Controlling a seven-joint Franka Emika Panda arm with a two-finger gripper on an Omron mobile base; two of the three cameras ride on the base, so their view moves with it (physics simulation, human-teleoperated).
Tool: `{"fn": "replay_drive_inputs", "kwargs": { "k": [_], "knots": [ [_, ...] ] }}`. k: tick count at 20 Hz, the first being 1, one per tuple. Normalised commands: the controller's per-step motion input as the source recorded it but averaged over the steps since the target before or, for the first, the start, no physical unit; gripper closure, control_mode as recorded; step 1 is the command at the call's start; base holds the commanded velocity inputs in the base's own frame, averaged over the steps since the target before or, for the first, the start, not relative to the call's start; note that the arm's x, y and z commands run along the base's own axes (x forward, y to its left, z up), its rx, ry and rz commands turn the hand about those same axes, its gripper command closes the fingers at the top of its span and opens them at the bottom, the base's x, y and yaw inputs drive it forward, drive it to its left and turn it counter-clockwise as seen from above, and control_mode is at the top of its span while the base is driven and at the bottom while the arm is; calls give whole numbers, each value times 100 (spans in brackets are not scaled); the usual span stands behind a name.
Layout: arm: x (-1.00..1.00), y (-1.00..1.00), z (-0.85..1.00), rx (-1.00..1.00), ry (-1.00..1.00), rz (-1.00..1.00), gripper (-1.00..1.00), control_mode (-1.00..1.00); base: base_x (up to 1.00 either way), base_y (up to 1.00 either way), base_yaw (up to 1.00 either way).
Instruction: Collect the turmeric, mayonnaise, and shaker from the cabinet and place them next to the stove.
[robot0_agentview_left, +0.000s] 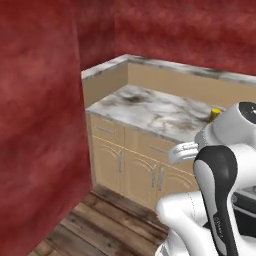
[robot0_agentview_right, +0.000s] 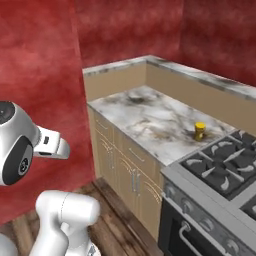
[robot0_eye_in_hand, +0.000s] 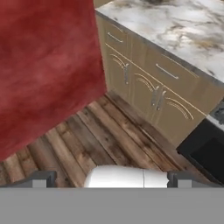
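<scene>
Turmeric (robot0_agentview_right: 200, 131): small amber-brown jar w/ yellow lid, upright on the marble counter (robot0_agentview_right: 145, 117), near its right end, just beside the stove (robot0_agentview_right: 225, 165) but not touching. In left base view only its yellow top (robot0_agentview_left: 215, 113) peeks past the arm. Stove: black gas cooktop w/ grates, steel front w/ row of knobs, dark oven door w/ handle below; its dark corner (robot0_eye_in_hand: 210, 148) shows in hand view.

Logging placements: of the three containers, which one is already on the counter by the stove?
The turmeric: the small jar with the yellow lid, standing upright on the marble counter just left of the stove.
</scene>
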Motion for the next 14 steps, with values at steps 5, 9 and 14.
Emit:
{"fn": "replay_drive_inputs", "kwargs": {
  "k": [5, 9, 14],
  "knots": [
    [0, 0, 0, 0, 0, 0, -100, 100, -77, -4, 44],
    [0, 0, 0, 0, 0, 0, -100, 100, -77, -4, 44],
    [0, 0, 0, 0, 0, 0, -100, 100, -74, -4, 45]
  ]
}}
